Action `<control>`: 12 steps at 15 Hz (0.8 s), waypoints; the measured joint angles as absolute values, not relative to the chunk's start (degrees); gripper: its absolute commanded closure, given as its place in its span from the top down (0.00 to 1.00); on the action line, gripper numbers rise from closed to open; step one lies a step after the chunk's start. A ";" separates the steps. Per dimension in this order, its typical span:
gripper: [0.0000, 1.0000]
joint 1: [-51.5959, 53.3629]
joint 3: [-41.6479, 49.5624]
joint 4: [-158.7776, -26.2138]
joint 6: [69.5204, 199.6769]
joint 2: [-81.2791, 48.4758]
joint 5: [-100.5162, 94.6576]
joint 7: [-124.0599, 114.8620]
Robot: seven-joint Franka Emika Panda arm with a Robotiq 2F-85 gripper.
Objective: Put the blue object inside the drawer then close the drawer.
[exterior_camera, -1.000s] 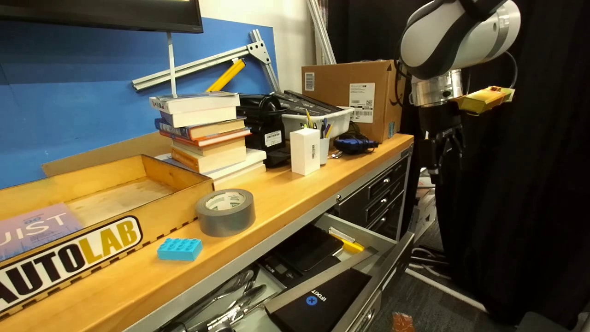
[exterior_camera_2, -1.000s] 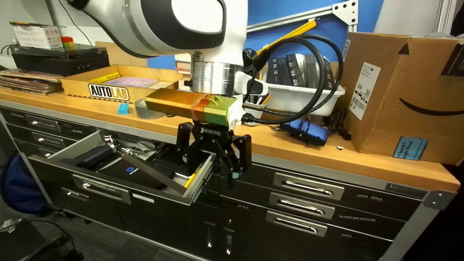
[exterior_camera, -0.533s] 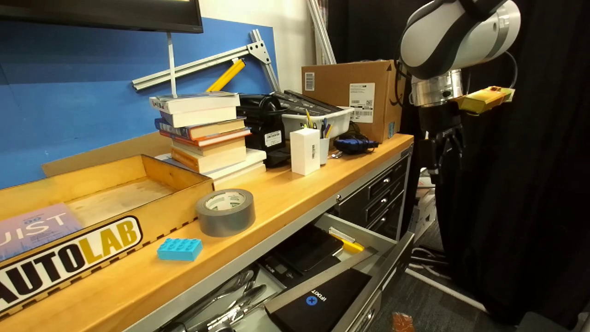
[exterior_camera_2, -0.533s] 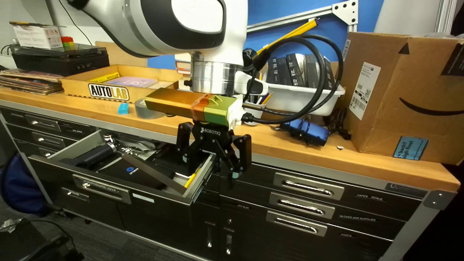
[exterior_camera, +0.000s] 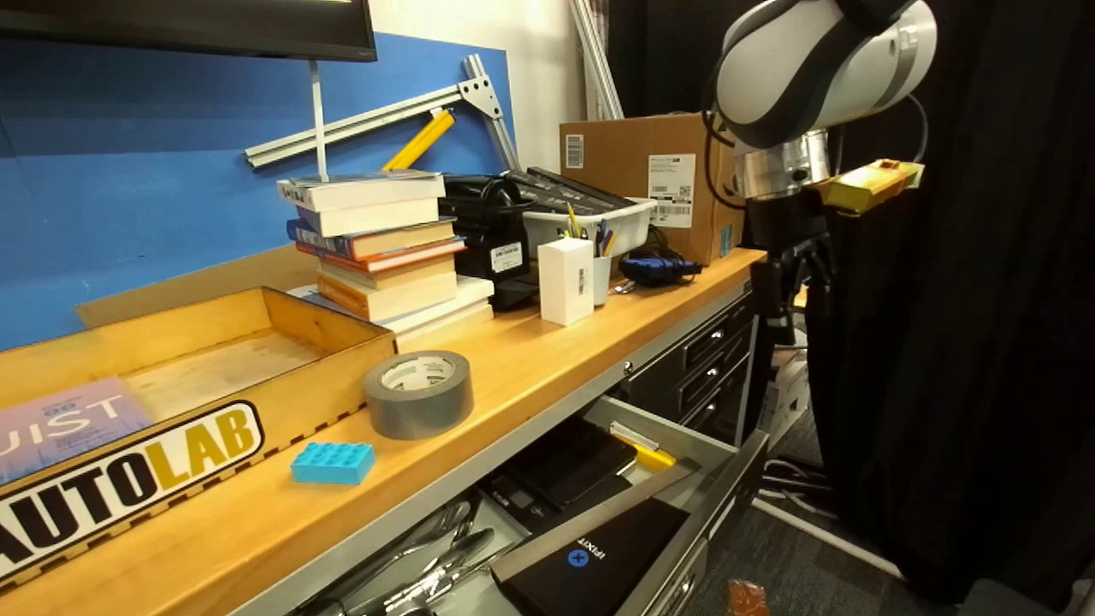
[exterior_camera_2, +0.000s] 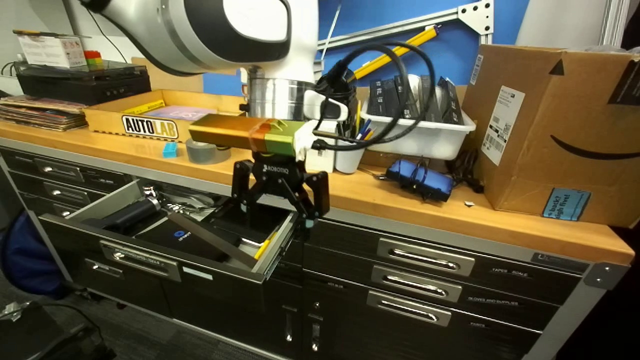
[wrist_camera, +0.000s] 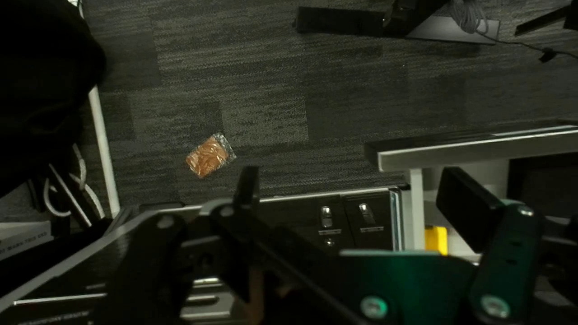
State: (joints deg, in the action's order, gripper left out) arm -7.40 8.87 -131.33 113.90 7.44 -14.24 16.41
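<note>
Black and spread wide, the tool point(exterior_camera_2: 278, 217) is being held off the front edge of the surface point(exterior_camera: 513, 368), its jaws standing well apart and nothing being pinched. Close by, a corner of the open drawer point(wrist_camera: 451, 155) is being shown at the right of the wrist view; whether the tips are hanging directly over its side rail cannot be settled.

Farther out, the grey tape roll point(exterior_camera: 428, 412) is resting just beside the wooden tray point(exterior_camera: 334, 389). Past it, well apart from the tool, the blue block point(exterior_camera: 332, 463) is lying flat on the surface, studs up, not yet being carried to the drawer.

The coming move is being decided by one relation: with the drawer's front being faced in an exterior view, the block point(exterior_camera_2: 170, 149) is lying leftward of the tool and farther back, the tape roll standing roughly between. A single arm point(exterior_camera_2: 225, 40) is being used. The block's long axis is running roughly crosswise to the surface, from the tray side toward the front edge, one short end being pointed at the drawer. Since the jaws are being held apart mostly along the surface's length, the block's long sides are probably being offered to them with little turning. A raised path is seemingly being called for, as the tape roll might be brushed on a low approach.
</note>
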 measured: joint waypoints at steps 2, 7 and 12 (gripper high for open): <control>1.00 -4.71 5.11 -131.42 113.88 8.25 -14.27 12.89; 1.00 2.99 -3.72 -130.93 115.79 8.72 -13.58 2.31; 1.00 8.04 -8.99 -130.85 122.18 6.86 -11.26 -2.79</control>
